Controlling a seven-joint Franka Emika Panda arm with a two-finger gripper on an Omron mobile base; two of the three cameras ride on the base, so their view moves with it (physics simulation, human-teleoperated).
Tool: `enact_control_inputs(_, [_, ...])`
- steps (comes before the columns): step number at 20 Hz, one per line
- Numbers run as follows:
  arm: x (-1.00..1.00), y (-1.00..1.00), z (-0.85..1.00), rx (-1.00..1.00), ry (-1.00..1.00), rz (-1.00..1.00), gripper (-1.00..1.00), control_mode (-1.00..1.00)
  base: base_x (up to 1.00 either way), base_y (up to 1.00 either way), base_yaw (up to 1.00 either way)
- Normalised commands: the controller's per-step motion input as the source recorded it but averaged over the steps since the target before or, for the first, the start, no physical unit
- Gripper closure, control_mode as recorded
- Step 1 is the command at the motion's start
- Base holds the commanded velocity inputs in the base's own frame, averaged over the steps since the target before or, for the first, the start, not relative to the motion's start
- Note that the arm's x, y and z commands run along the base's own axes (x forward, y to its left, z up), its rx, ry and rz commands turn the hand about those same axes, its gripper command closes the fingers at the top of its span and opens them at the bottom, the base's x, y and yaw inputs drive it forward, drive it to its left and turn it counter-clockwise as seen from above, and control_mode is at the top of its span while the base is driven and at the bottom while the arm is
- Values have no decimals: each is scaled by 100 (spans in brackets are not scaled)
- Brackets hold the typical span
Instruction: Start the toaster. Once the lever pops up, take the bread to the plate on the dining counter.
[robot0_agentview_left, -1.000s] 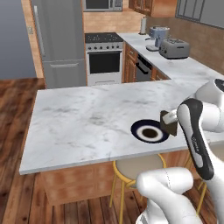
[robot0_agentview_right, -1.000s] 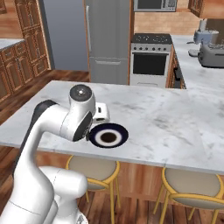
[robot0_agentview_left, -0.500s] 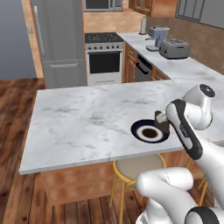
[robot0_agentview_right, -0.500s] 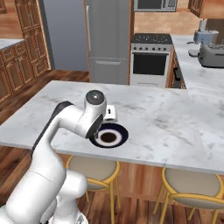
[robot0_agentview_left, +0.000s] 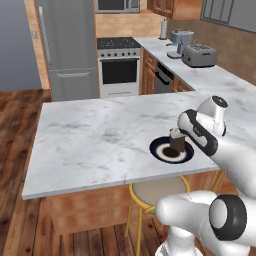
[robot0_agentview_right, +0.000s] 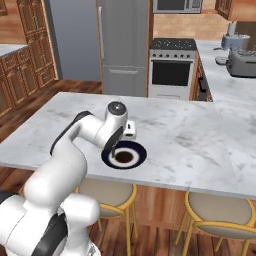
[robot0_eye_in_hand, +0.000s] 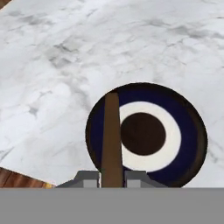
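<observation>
Left base view: the dining counter (robot0_agentview_left: 95, 140) fills the middle, its marble top cut off by the arm at the right edge. The plate (robot0_agentview_left: 161, 151) lies near the counter's front edge, at about 3 o'clock from the picture's centre; part of it is covered by the bread. The gripper (robot0_agentview_left: 176, 138) hangs over the plate, jaws clamped on the bread (robot0_agentview_left: 176, 142), a small dark brown slice held upright above the plate's middle; the fingers themselves are too small to make out, and whether the slice's lower edge touches the plate cannot be told. The toaster (robot0_agentview_left: 199, 55) stands far off at 1 o'clock on the long worktop, with a blue-grey espresso machine (robot0_agentview_left: 180, 42) just behind it. Stove (robot0_agentview_left: 119, 65) and fridge (robot0_agentview_left: 70, 47) stand at 12 o'clock.

Right base view: the arm bends over the counter (robot0_agentview_right: 200, 145), and its wrist hides part of the gripper and most of the bread. The plate (robot0_agentview_right: 135, 157) shows at about 6 o'clock from centre, its left rim behind the arm. The toaster (robot0_agentview_right: 242, 62) is cut off by the right edge at 2 o'clock.

Hand view: the bread (robot0_eye_in_hand: 112, 135) is seen edge-on, a narrow brown strip rising from between the two grey fingertips (robot0_eye_in_hand: 87, 178), which press on it from both sides. It overlaps the left half of the plate (robot0_eye_in_hand: 188, 131), whose lower rim is cut off at 6 o'clock
</observation>
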Motion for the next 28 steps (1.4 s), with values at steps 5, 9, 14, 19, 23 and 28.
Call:
enact_control_inputs(5, [52, 0, -14, 0, 0, 0, 100, -100, 0, 0, 0])
enact_control_inputs(9, [21, -19, -27, 3, 0, 0, 100, -100, 0, 0, 0])
enact_control_inputs(14, [-3, -18, -9, 0, 0, 0, 100, -100, 0, 0, 0])
enact_control_inputs(19, [-2, -4, -16, 0, 0, 0, 100, -100, 0, 0, 0])
enact_control_inputs(23, [-1, 0, -28, 0, 0, 0, 100, -100, 0, 0, 0])
enact_control_inputs(28, [0, 0, -25, 0, 0, 0, 100, -100, 0, 0, 0])
